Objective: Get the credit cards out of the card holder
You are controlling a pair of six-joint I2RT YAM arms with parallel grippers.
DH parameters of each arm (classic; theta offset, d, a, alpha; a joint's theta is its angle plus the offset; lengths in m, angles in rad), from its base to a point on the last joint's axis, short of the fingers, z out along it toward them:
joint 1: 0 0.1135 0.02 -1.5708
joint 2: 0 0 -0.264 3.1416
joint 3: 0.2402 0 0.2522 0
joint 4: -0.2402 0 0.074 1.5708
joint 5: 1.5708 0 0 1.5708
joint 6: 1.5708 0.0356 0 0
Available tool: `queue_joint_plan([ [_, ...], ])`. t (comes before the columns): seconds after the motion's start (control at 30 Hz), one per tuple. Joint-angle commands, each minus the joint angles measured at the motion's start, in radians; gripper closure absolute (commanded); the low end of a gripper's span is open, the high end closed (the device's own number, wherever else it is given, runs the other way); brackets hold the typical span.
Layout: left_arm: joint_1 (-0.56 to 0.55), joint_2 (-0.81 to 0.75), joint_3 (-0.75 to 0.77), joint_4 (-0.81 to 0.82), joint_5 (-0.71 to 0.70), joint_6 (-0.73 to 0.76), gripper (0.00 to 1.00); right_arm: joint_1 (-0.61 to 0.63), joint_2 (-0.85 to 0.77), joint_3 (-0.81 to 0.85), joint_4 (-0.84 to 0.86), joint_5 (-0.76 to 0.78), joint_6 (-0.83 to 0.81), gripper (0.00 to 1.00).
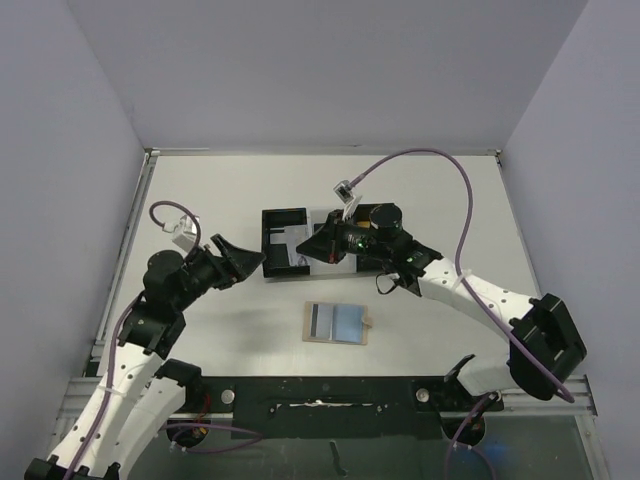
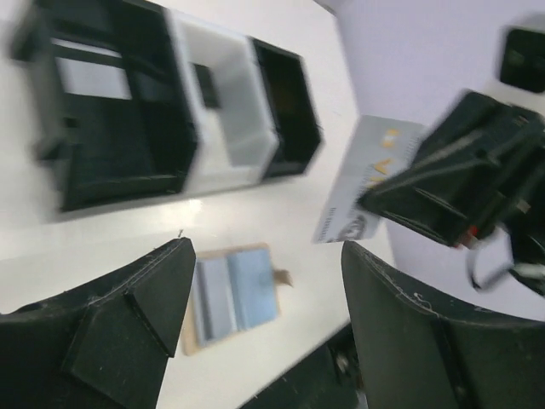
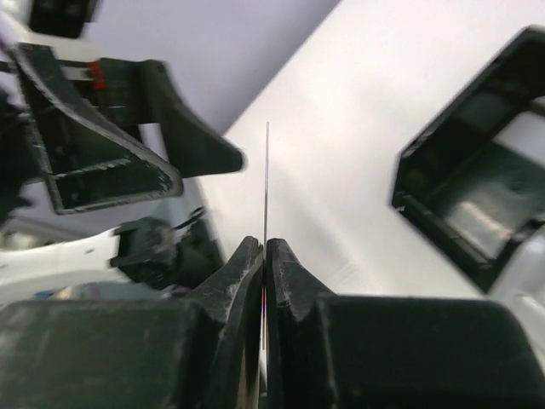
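Note:
The card holder (image 1: 336, 323) lies open and flat on the table, tan with two blue-grey panels; it also shows in the left wrist view (image 2: 230, 294). My right gripper (image 1: 314, 246) is shut on a grey credit card (image 2: 366, 179) and holds it in the air over the black tray (image 1: 283, 243). In the right wrist view the card (image 3: 266, 170) stands edge-on between the shut fingers. My left gripper (image 1: 250, 258) is open and empty, just left of the tray and facing the right gripper.
The black three-compartment tray (image 2: 162, 111) has a white middle section and stands behind the card holder. Grey walls close the table at the back and sides. The arm bases sit along the near edge.

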Motion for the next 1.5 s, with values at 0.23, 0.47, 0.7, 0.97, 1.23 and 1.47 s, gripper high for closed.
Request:
queue_joint_plan([
  [0.23, 0.036, 0.154, 0.268, -0.509, -0.561, 0.246, 0.25, 0.177, 0.046, 0.219, -0.298, 0.635, -0.844, 1.0],
  [0.47, 0.242, 0.235, 0.242, -0.421, -0.418, 0.333, 0.21, 0.181, 0.218, 0.384, -0.392, 0.636, -1.064, 1.0],
  [0.7, 0.346, 0.242, 0.189, -0.352, -0.36, 0.415, 0.2, 0.199, 0.349, 0.476, -0.406, 0.65, -1.268, 1.0],
  [0.97, 0.346, 0.243, 0.171, -0.306, -0.329, 0.413, 0.2, 0.2, 0.524, 0.62, -0.485, 0.677, -1.337, 1.0],
  [1.23, 0.346, 0.222, 0.165, -0.304, -0.331, 0.407, 0.2, 0.197, 0.639, 0.697, -0.518, 0.77, -1.427, 1.0],
  [1.47, 0.346, 0.222, 0.162, -0.3, -0.317, 0.41, 0.2, 0.189, 0.713, 0.739, -0.517, 0.793, -1.484, 0.99],
])
